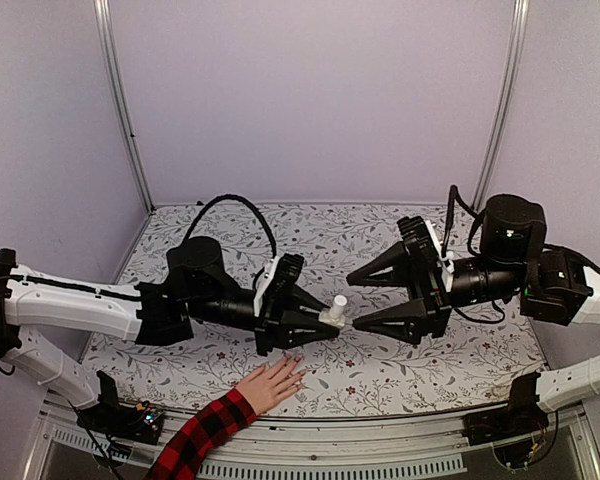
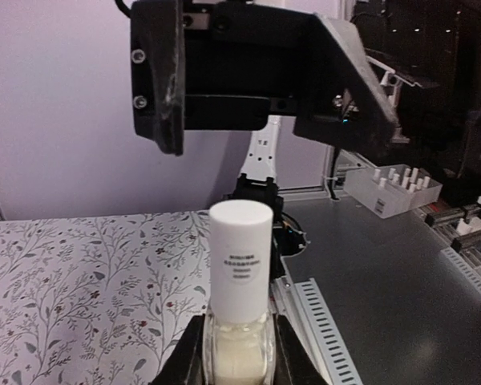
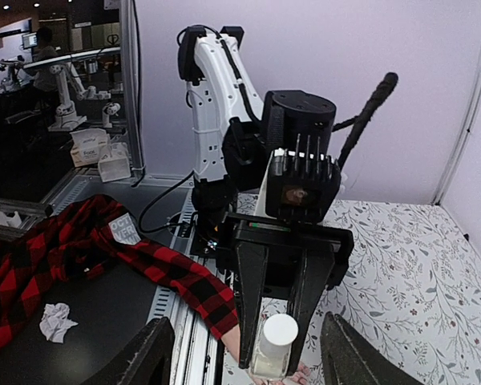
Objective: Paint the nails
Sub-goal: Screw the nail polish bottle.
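A white-capped bottle [image 1: 335,309] is pinched by the left gripper [image 1: 323,322], the right gripper [image 1: 354,303] spread wide beside it. The nails [image 1: 298,366] below are barely discernible.

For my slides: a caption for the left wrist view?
Left gripper holds a small clear white-capped bottle in its jaws, facing the open right gripper.

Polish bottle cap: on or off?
On. The white cap tops the bottle clamped in the left gripper; the right gripper is open, not gripping it.
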